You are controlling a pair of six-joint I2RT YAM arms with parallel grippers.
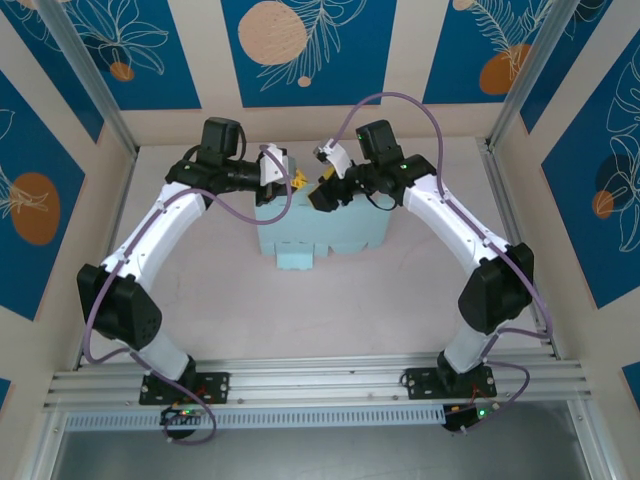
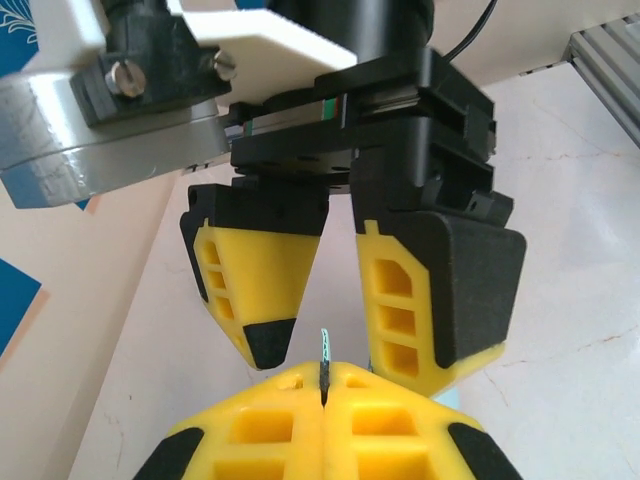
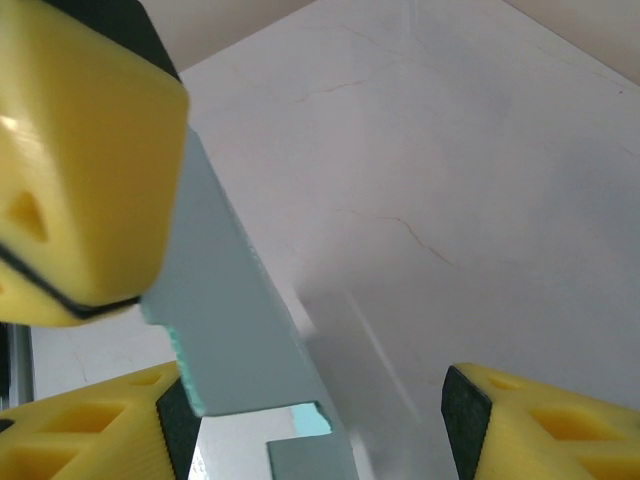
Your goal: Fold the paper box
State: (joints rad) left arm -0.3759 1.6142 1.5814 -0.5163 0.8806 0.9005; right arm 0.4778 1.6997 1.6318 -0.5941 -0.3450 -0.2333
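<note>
**Paper box (image 1: pixel 322 238) pinched by the left gripper (image 2: pixel 323 405), right gripper (image 2: pixel 345 360) gaping.**
From above, the part-folded box sat mid-desk (image 1: pixel 300 320), on a pale marbled top with blue leaf-print panels (image 1: pixel 300 50) around. Left wrist: the left gripper was closed on a thin card edge and the right gripper faced it, jaws apart. Right wrist: the flap (image 3: pixel 230 330) lay against one finger (image 3: pixel 90 430). Closing off-centre could, I judged, crease or tear it.

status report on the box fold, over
Left tool shut on a thin edge of the paper box. Right tool open around the same card, no grip. No obstruction seen.
</note>
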